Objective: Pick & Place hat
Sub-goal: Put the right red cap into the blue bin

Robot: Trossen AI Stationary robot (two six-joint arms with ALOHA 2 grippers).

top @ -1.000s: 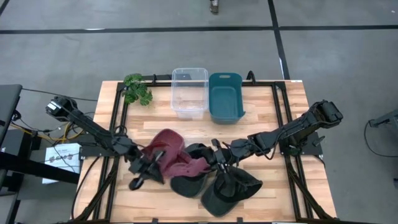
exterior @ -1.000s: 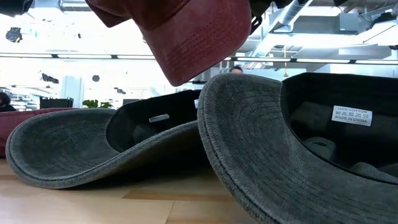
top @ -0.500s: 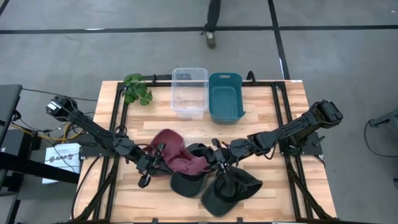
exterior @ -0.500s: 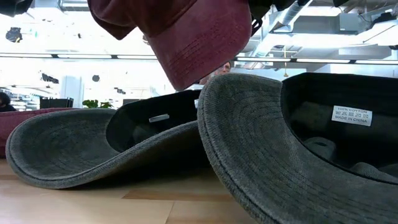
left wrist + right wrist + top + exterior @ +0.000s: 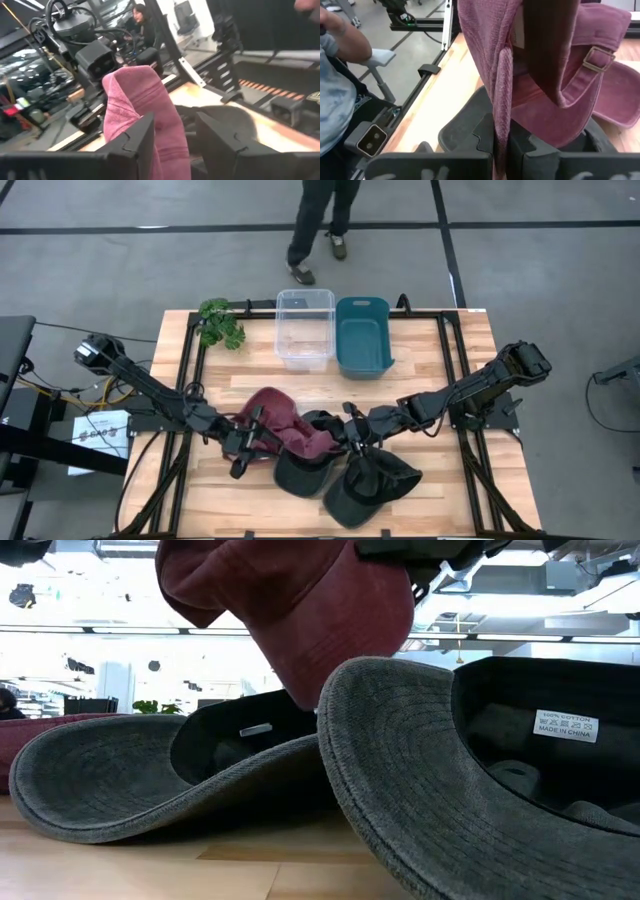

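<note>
Left hand [image 5: 243, 452] sits at the maroon hat's [image 5: 283, 430] near edge, fingers spread with the cloth between them, not clamped. The hat hangs above two dark hats [image 5: 345, 475] mid-surface [image 5: 420, 360]. Right hand [image 5: 347, 438] is pinching the maroon hat's other side.

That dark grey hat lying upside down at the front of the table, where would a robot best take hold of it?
Probably by the brim. The dark grey hat lies crown down, so its brim curves up off the wooden table as a thin, free edge. Jaws coming from above could close over that raised edge, one finger inside and one outside. The crown is wide and soft, a poorer hold.
</note>
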